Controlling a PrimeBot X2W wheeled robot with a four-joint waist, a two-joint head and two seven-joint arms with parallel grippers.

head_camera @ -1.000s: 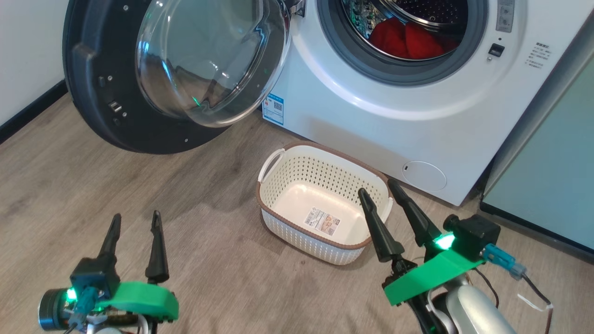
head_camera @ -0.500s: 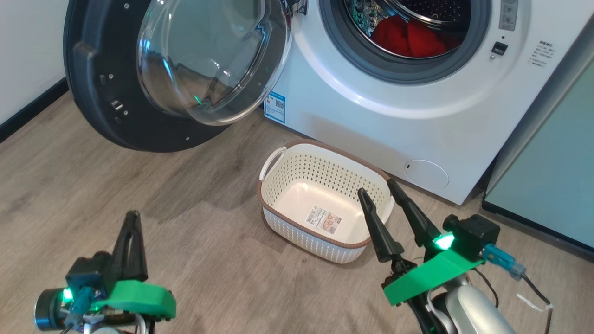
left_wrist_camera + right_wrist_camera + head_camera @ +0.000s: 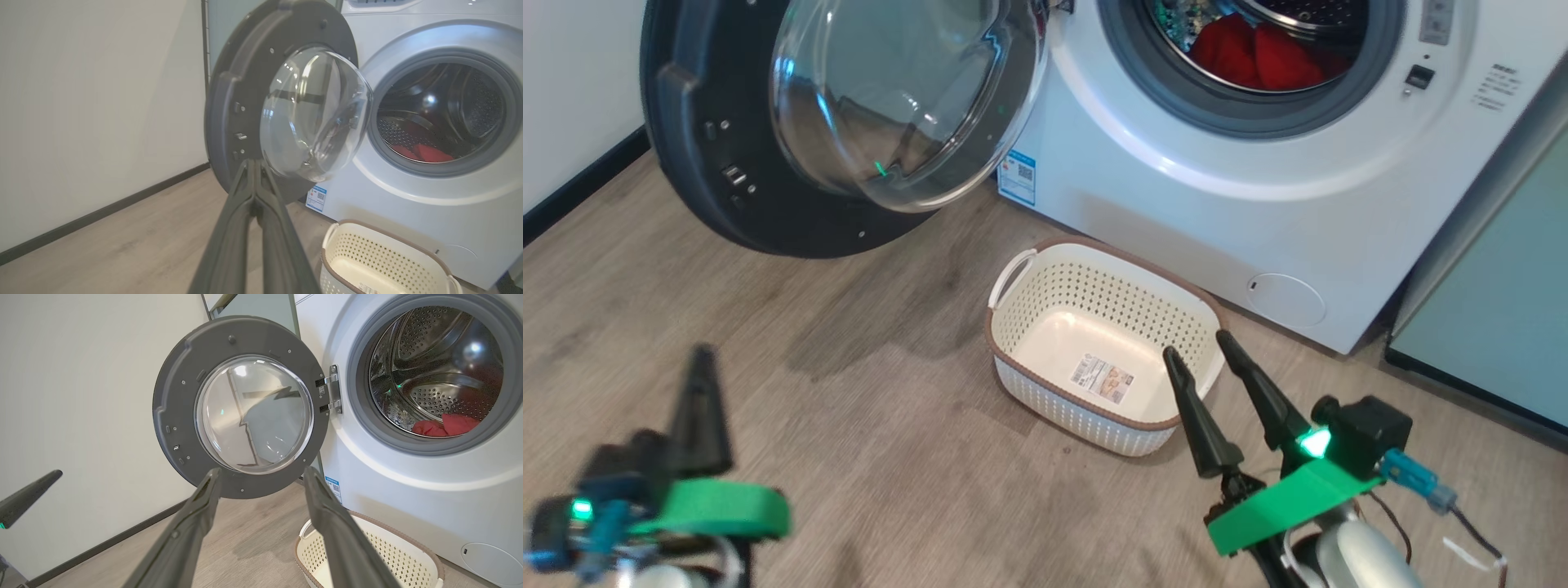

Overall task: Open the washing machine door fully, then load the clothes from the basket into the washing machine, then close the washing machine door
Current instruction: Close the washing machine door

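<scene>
The washing machine [image 3: 1176, 188] stands at the back, and its black-rimmed glass door [image 3: 849, 122] is swung wide open to the left. Red clothes [image 3: 1258, 57] lie inside the steel drum [image 3: 441, 379]. On the floor in front sits the cream basket [image 3: 1103, 343], holding nothing but its paper sticker. My left gripper [image 3: 701, 359] is low at the lower left, shut on nothing, pointing toward the door [image 3: 282, 114]. My right gripper [image 3: 1196, 343] hangs open just above the basket's near right rim. In the right wrist view the clothes [image 3: 445, 424] and the door [image 3: 241, 404] show beyond my open fingers.
A white wall with a dark skirting board [image 3: 580, 184] runs along the left. A pale teal cabinet [image 3: 1494, 327] stands right of the machine. Wood floor [image 3: 849, 425] stretches between my arms and the basket.
My left gripper has shut from wide open and shifted slightly left. The head camera has moved a little, so the whole scene has shifted. The right gripper stays open.
</scene>
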